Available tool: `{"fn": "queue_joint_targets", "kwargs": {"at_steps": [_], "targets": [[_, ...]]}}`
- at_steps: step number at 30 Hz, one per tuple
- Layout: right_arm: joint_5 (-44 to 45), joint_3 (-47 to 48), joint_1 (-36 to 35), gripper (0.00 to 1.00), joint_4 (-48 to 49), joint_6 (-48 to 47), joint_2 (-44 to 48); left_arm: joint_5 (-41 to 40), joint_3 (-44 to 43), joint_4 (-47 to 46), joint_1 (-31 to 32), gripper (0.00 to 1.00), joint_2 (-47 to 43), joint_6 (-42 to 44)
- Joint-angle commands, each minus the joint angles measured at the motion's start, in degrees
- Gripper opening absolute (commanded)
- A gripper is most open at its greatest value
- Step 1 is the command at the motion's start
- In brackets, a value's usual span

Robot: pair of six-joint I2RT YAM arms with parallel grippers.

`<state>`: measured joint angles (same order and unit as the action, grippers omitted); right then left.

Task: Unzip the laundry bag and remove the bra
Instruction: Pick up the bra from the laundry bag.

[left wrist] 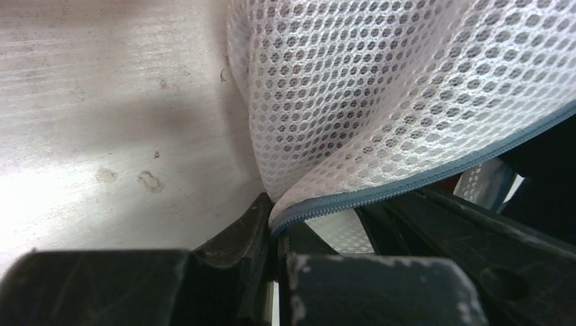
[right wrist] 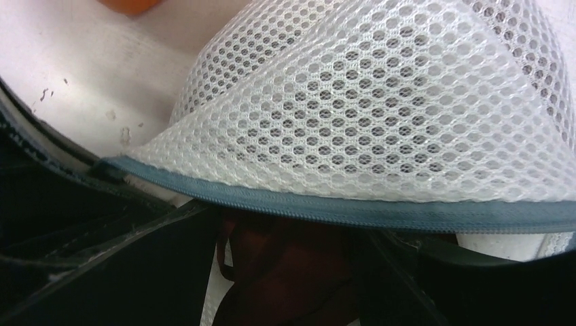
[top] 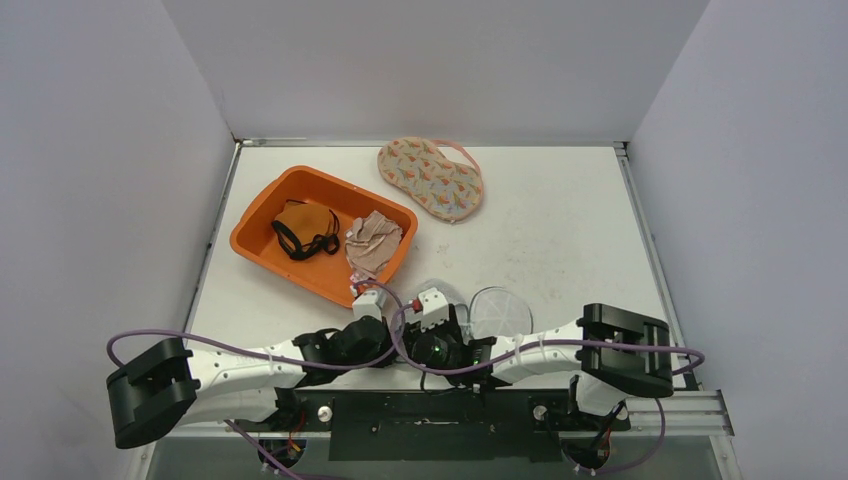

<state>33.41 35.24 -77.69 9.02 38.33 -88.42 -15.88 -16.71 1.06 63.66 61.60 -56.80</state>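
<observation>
**Tabletop count**

1 mesh laundry bag [top: 498, 312] w/ 1 dark-red garment [right wrist: 285, 272] inside. 1 orange tray [top: 255, 240] w/ 2 items: 1 brown bra [top: 305, 228], 1 beige cloth [top: 372, 243]. 1 floral sleep mask [top: 432, 178] on table [top: 560, 230]. 2 arms: left arm [top: 240, 365], right arm [top: 545, 352].

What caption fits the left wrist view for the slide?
Left end effector pinches the grey zipper edge of the white mesh laundry bag over the table.
</observation>
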Motion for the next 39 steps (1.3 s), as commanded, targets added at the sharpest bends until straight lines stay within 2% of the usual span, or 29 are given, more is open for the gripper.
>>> {"fn": "queue_joint_targets", "kwargs": {"at_steps": [1,7,11,19,21,23,27,29,39], "targets": [[4.31,2.53,-0.22,0.64,0.31,2.44,-3.84,-0.14,0.80,1.28,0.16,0.00,-1.35,-0.16],[7.74,3.14,-0.15,0.45,-4.29,7.76,-7.56,-0.07,1.18,1.81,0.23,0.00,-2.74,-0.16],[8.16,2.66,-0.09,0.35,-6.10,9.85,-8.46,-0.51,1.37,2.46,0.17,0.00,-4.29,-0.27],[8.16,-2.23,-0.18,0.16,-7.43,11.99,0.31,-2.23,1.06,5.17,0.19,0.00,-5.30,-0.58],[7.67,-3.42,-0.14,0.15,-7.03,10.98,2.79,-2.40,0.98,5.52,0.09,0.00,-5.11,-0.68],[5.59,-4.80,-0.29,0.18,-4.86,8.81,5.17,-2.37,0.89,5.47,0.09,0.00,-4.93,-0.81],[1.09,-5.41,-0.94,0.44,0.67,3.93,7.62,-2.23,0.48,4.67,0.10,0.00,-4.55,-0.78],[1.17,-4.68,-1.96,0.52,1.61,2.62,7.58,-2.16,0.12,4.55,0.08,0.00,-4.33,-0.61],[2.50,-1.05,-3.06,0.70,4.31,0.57,3.30,-1.26,0.33,4.15,0.18,0.00,-4.30,-0.51]]}}
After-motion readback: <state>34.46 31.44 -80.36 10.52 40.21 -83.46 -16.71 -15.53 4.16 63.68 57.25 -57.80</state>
